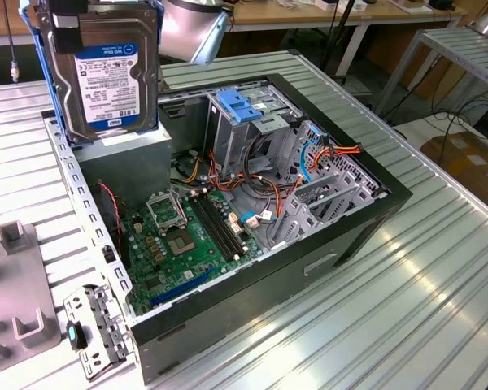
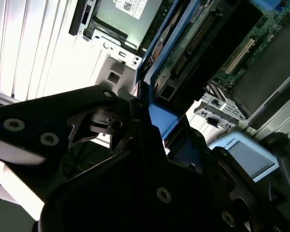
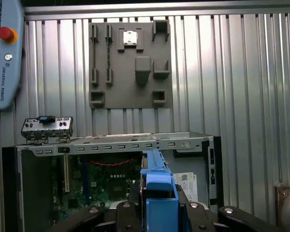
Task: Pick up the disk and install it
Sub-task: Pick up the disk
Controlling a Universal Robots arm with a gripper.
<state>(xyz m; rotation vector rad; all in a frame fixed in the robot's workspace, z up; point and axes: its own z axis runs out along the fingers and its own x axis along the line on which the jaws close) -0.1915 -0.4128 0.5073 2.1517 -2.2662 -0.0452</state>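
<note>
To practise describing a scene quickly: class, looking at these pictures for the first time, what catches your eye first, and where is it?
The disk, with its white-and-blue label and blue rails, hangs in the gripper at the exterior view's upper left. Below it lies the open computer case, its green motherboard exposed, with a blue bracket topping the grey drive cage inside.

A robotics lab: ribbed aluminium workbench (image 1: 407,325), opened computer case (image 1: 260,302), grey fixture plate (image 3: 130,92), teach pendant (image 3: 5,63).
</note>
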